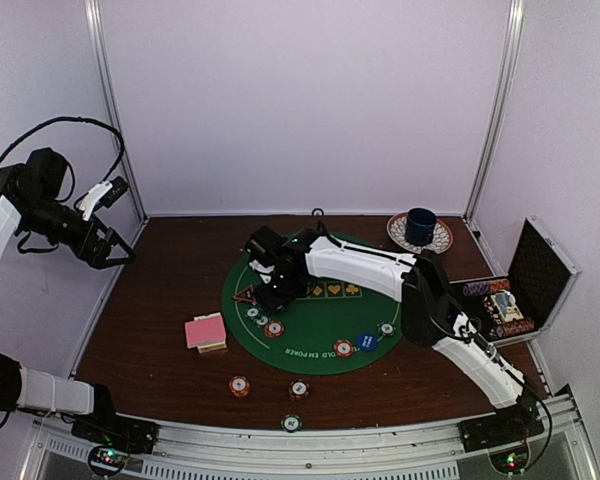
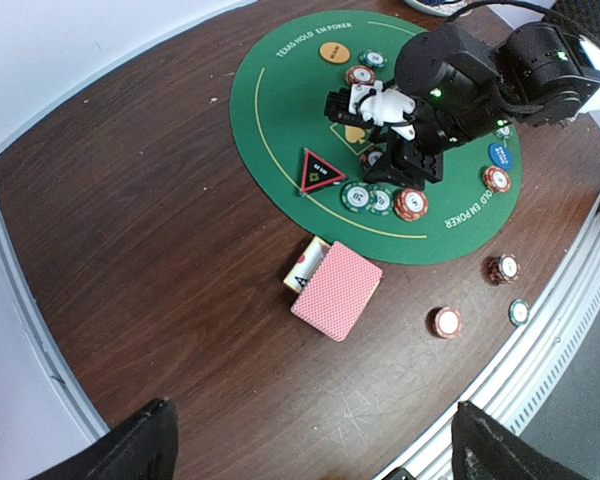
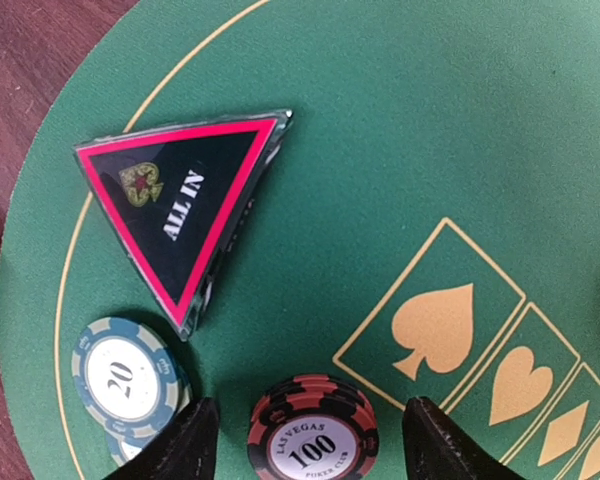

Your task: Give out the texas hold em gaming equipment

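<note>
A robot lab cell: white panels [image 1: 300,100] and metal posts [image 1: 492,110] are enclosing a brown table [image 1: 170,270], and two arms [image 1: 355,265] are sitting bolted to a rail [image 1: 310,462] at 6 o'clock.

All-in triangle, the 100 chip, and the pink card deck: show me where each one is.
All-in triangle [image 3: 175,215]: right wrist view, black face centre.
100 chip [image 3: 312,448]: right wrist view, white label.
Pink card deck [image 2: 337,290]: left wrist view, top card's back.
</note>
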Robot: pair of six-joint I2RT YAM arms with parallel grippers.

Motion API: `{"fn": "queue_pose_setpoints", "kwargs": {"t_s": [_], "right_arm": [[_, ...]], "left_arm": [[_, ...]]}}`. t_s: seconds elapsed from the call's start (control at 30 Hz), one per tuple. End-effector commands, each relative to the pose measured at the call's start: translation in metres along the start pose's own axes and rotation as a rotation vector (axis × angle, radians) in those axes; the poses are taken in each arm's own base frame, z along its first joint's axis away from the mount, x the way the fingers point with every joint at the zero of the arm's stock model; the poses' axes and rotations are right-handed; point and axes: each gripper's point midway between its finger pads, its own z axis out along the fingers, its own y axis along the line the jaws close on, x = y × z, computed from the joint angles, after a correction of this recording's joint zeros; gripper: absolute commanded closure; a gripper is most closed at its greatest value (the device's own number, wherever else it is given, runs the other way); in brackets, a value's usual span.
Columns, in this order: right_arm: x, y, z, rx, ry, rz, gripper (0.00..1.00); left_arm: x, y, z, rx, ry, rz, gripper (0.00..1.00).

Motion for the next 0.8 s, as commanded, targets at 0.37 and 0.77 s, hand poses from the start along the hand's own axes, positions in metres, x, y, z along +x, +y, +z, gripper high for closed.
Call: {"fn": "queue_pose_setpoints", "kwargs": {"t_s": [0.37, 0.77], "right_arm": [[0.037, 0.04, -0.146, -0.076, -0.105, -0.088, 0.25], [0.146, 0.106, -0.126, -0.146, 0.097, -0.241, 0.13]], "left_arm": [[-0.004, -0.003, -0.009, -0.031, -0.044, 0.023, 0.03], [-0.002, -0.009, -0.013, -0.031, -0.059, 0.036, 0.02]]}}
